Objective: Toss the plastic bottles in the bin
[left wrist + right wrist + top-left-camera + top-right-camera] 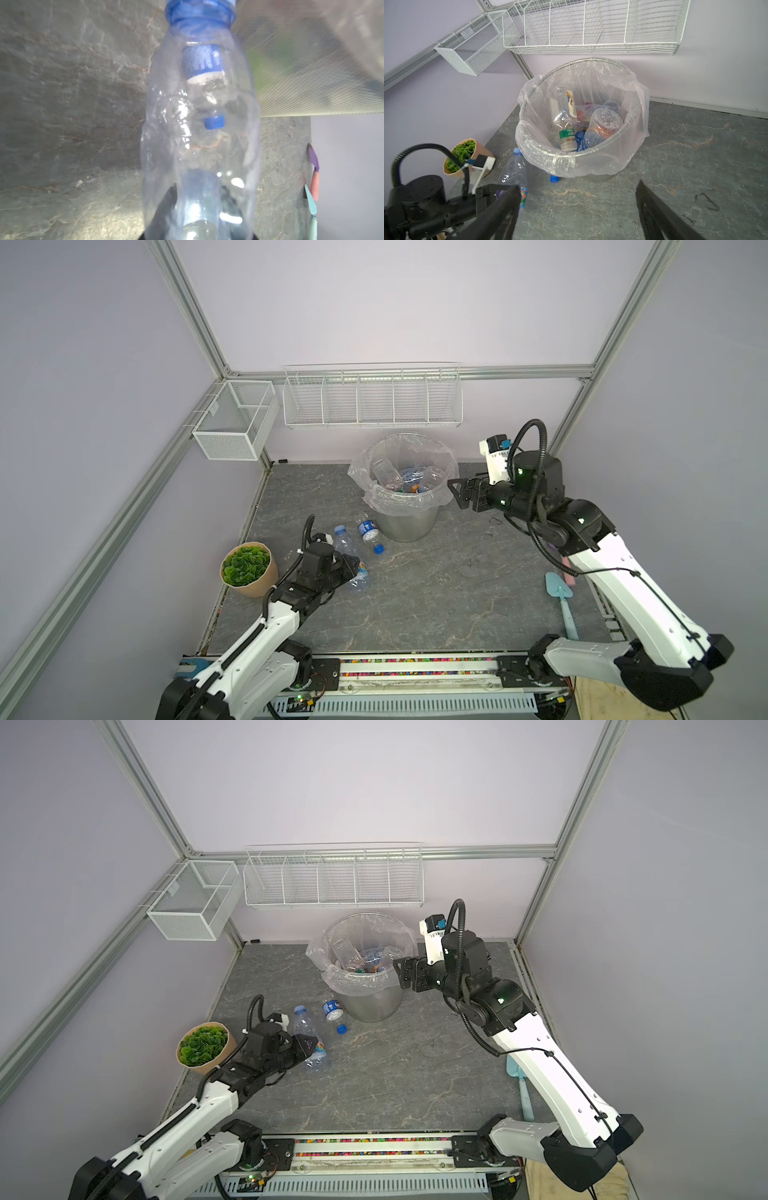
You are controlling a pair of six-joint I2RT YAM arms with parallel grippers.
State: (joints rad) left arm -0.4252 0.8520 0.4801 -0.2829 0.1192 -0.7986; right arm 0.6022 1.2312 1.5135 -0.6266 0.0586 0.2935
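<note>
One tool (354, 567) low on bottle (344, 545)

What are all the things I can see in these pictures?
bin: one, grey metal with a clear bag, back of the table
bottles in the bin: several, mostly clear, piled up
long bottle: one, clear, pale blue cap, held in the left hand
short bottle: one, clear, blue label and cap, lying before the bin
plant pot: one, green leaves in a tan pot, table's left edge
wire baskets: two, white, hung on the walls
toy shovels: two, one light blue, one pink and purple, table's right edge
table: one, grey stone look
left hand: one, black, shut on the long bottle
right hand: one, black, open, beside the bin
</note>
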